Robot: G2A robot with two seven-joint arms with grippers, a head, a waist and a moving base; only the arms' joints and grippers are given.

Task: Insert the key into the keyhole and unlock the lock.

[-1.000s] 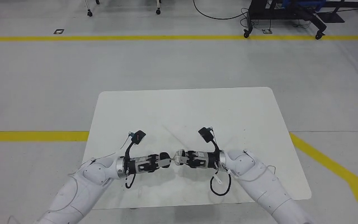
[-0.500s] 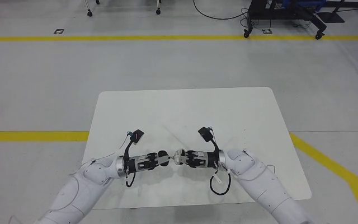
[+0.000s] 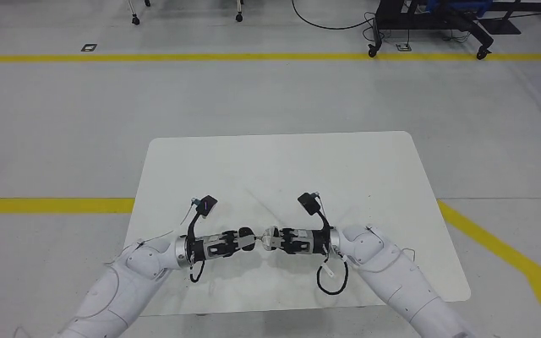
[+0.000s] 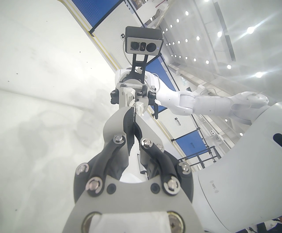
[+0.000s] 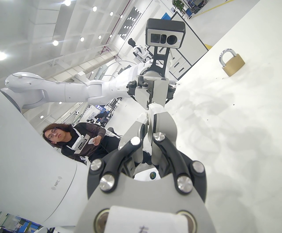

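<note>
While the two arms meet over the near half of the white table (image 3: 338,160), the left gripper (image 3: 253,237) and the right gripper (image 3: 270,237) face each other tip to tip. They are held well above the tabletop, about midway between the table's left and right edges.

Left gripper (image 4: 133,119): fingers pressed together. A thin dark edge (image 4: 133,126) sits in the seam between them; cannot tell if it is the key.

Right gripper (image 5: 151,119): white-wrapped fingers brought together as well; cannot tell whether they hold anything. The two grippers' tips are touching or very nearly so, and contact cannot be made out.

Brass padlock (image 5: 232,62): rests on the table near one of its edges, beyond the left gripper (image 5: 152,103) and well apart from both grippers. The silver shackle looks seated in the body.

Table: matte white top, rounded corners, a few small dark flecks on it.

Room: pale grey floor (image 3: 254,110) all round the table. One yellow floor line (image 3: 254,57) runs across beyond the table's far edge. Another (image 3: 59,205) passes level with the table's middle on either side. Wheeled frames (image 3: 431,21) with black cables stand past the far line. Over the table are rows of round ceiling lights (image 4: 251,29), with blue wall panels (image 4: 105,11) along the hall's side.
</note>
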